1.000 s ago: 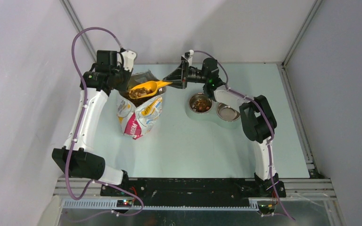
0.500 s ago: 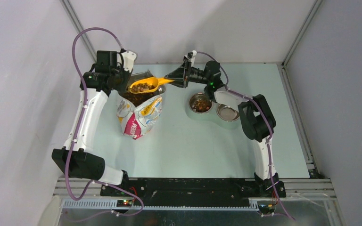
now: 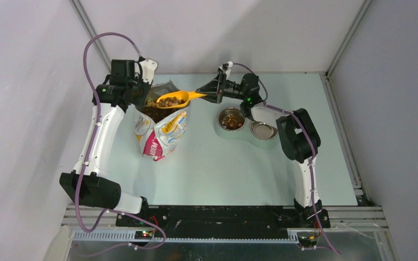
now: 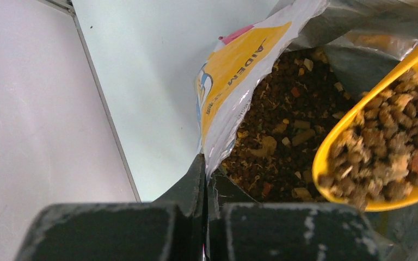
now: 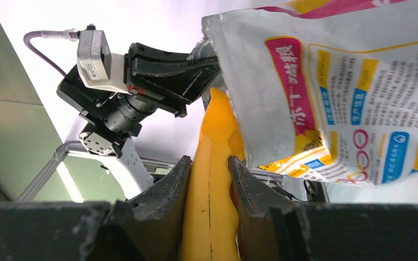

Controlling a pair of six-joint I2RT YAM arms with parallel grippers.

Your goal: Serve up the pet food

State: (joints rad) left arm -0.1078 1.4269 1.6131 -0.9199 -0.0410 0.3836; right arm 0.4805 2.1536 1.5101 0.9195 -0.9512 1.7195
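Note:
A white printed foil bag (image 3: 163,133) stands open at the back left, with brown kibble (image 4: 283,136) inside it. My left gripper (image 3: 140,93) is shut on the bag's rim (image 4: 217,147) and holds the mouth open. My right gripper (image 3: 209,93) is shut on the handle of a yellow scoop (image 3: 175,99). The scoop is heaped with kibble (image 4: 397,147) and hangs level just above the bag's mouth. In the right wrist view the scoop handle (image 5: 209,206) sits between my fingers (image 5: 166,190). A double metal bowl (image 3: 247,128) stands right of the bag; its left cup (image 3: 231,119) holds kibble.
The bowl's right cup (image 3: 263,130) shows bare metal. White walls and a metal frame close in the back and both sides of the pale table (image 3: 217,168).
My right gripper has drawn the loaded scoop a little to the right. My left gripper still holds the bag's rim.

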